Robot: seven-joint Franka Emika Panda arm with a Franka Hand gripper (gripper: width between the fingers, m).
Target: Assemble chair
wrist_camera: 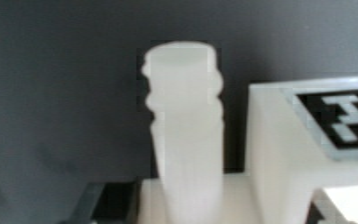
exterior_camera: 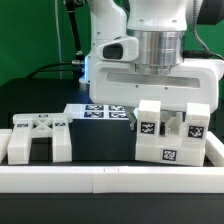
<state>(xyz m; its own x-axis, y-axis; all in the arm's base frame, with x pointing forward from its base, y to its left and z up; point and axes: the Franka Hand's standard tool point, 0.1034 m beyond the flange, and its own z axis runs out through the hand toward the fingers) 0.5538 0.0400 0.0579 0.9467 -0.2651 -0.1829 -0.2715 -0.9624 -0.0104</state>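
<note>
In the exterior view my gripper reaches down into the partly built chair, a chunky white block with tags on the exterior view's right. The left of two tagged uprights stands between the fingers. The wrist view shows a white chair leg with a ridged, rounded end, and my gripper is shut on the white part at its base. Beside the leg is a white tagged block of the chair. The exterior view hides the leg behind the uprights.
A second white tagged chair part with an arch-shaped gap lies on the exterior view's left. The marker board lies flat behind the middle. A low white wall runs along the front of the black table.
</note>
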